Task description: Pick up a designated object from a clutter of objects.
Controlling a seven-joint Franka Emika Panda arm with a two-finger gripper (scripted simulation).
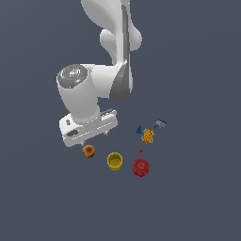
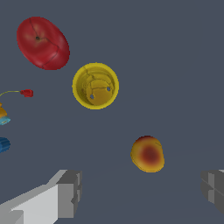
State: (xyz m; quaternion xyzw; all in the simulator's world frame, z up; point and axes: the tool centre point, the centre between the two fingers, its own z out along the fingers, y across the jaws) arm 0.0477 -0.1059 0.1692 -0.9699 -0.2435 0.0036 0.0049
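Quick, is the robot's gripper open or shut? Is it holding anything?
Gripper: open, holding nothing; the orange-red ball sits just ahead of its fingers, untouched.

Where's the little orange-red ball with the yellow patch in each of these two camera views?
Exterior view: the orange-red ball lies just below the gripper, at the exterior view's left end of the clutter.
Wrist view: the ball sits ahead of the open fingers, nearer one side.
Shared landmark: the yellow cup, its nearest neighbour in both.
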